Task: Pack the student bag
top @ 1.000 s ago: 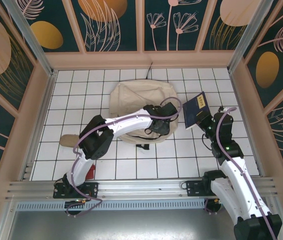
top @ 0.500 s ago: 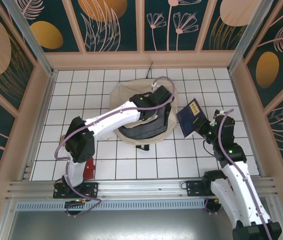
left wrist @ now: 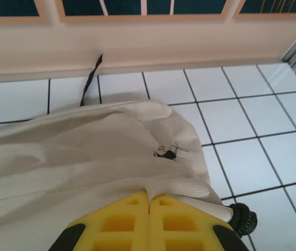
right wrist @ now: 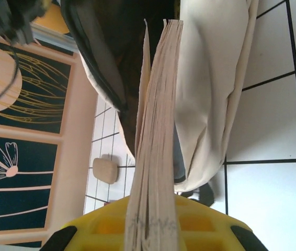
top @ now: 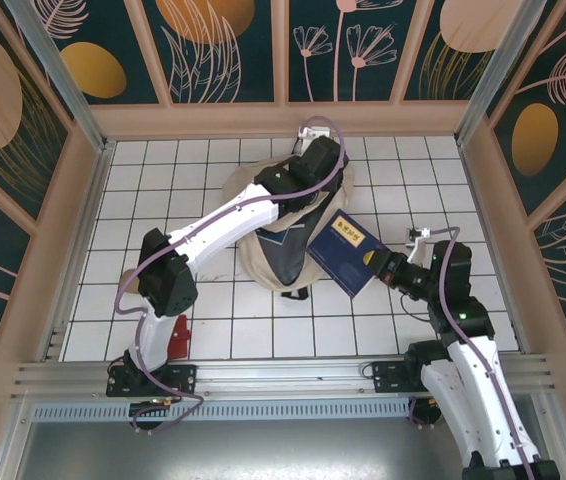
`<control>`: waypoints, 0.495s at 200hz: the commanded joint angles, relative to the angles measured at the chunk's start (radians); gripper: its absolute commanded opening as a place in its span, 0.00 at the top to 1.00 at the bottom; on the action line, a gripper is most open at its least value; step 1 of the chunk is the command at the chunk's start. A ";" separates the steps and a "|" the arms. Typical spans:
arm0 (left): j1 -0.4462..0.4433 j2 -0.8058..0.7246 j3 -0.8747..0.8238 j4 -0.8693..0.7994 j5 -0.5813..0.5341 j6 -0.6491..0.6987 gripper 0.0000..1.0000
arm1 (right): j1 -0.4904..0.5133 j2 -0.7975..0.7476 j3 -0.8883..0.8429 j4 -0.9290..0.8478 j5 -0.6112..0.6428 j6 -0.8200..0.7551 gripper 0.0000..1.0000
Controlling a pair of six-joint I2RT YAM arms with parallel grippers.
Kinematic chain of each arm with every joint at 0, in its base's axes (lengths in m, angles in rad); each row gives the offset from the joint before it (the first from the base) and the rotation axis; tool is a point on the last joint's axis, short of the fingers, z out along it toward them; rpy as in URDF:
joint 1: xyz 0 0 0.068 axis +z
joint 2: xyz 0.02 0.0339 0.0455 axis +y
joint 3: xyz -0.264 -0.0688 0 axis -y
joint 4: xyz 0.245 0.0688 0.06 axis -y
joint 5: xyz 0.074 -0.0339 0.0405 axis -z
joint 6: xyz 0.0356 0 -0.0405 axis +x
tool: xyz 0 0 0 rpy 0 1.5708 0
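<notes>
Overhead the right gripper (top: 378, 262) clamps a flat navy-blue book (top: 346, 248) at the cream fabric backpack (top: 251, 258), whose rim, seen from the left wrist, the left gripper (left wrist: 149, 201) pinches.

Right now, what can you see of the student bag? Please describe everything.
The student bag is soft cream fabric with a dark lining. It lies on the white tiled table, its mouth held open by the left gripper, shut on its far rim. The navy book in the right gripper points into the opening.
</notes>
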 commanded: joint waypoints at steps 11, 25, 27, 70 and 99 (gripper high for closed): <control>0.000 0.046 0.106 0.044 0.013 0.009 1.00 | 0.026 0.047 -0.082 0.258 0.015 0.115 1.00; 0.000 0.053 0.122 0.040 0.021 0.015 1.00 | 0.035 0.094 -0.083 0.346 0.040 0.133 1.00; 0.001 0.053 0.122 0.040 0.022 0.017 1.00 | 0.036 0.101 -0.086 0.365 0.043 0.136 1.00; 0.000 0.059 0.150 0.015 0.053 0.031 1.00 | 0.113 0.328 -0.067 0.645 0.166 0.165 1.00; 0.000 0.039 0.143 0.004 0.056 0.037 1.00 | 0.165 0.512 -0.009 0.814 0.239 0.159 1.00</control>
